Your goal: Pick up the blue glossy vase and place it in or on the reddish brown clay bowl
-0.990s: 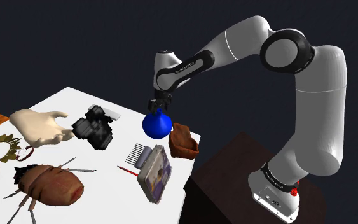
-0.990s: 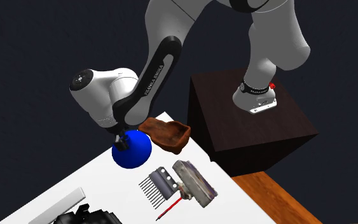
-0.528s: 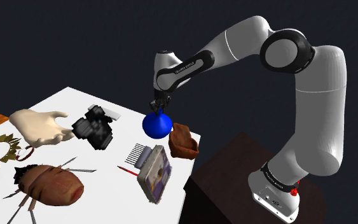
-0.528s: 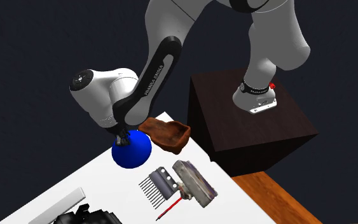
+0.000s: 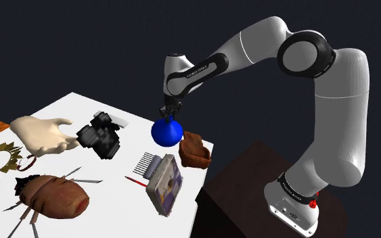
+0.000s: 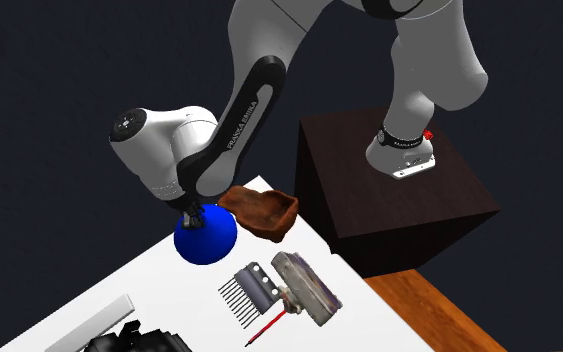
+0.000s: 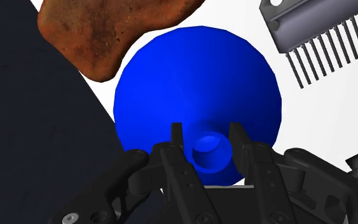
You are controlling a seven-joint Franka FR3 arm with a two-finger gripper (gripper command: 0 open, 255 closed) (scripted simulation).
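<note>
The glossy white Franka arm [image 5: 334,115], built of rounded tubular links, has dark grey ring joints [image 5: 306,54] and pale lettering [image 6: 237,122] along its slim forearm link. A black band [image 5: 296,187] with pale print circles its foot, beside a small red spot [image 5: 315,203]. The all-black two-finger gripper [image 7: 206,133] has angular fingers [image 7: 177,137] and small round screws [image 7: 74,218].

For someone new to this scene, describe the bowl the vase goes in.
Find the white table and its corner nearest the dark stand. The bowl sits there beside the blue vase: rough, reddish brown, lopsided, unlike the smooth round vase.
</note>
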